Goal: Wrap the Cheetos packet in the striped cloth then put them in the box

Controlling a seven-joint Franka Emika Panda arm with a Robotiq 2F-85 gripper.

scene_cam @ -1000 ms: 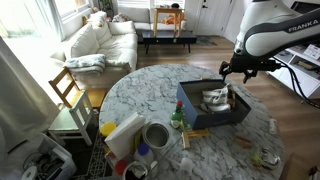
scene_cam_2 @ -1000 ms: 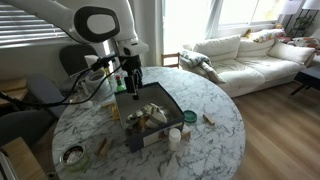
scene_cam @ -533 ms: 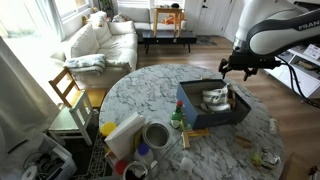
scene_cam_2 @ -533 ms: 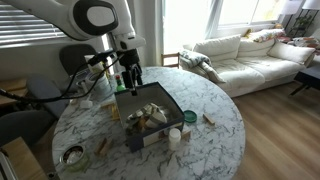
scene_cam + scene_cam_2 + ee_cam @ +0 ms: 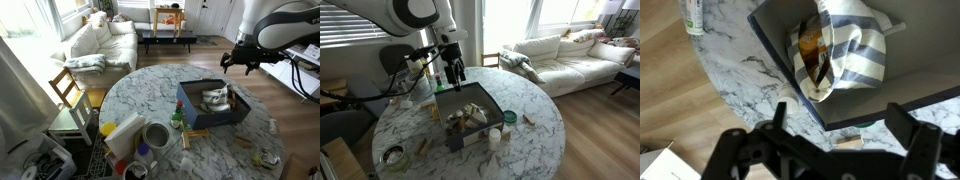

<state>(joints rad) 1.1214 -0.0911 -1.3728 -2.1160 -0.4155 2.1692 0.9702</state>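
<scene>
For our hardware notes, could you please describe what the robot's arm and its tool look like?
The arm is glossy white, built of rounded, bulky segments. In an exterior view a dark grey round cap marks one joint, and black cables run near the wrist. The tool is black, with two angular, linked fingers.

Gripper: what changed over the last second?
The gripper rose up and away from the box, jaws open and empty; nothing was taken hold of or let go. The striped cloth, bundled around the Cheetos packet, stayed where it was inside the box.
</scene>
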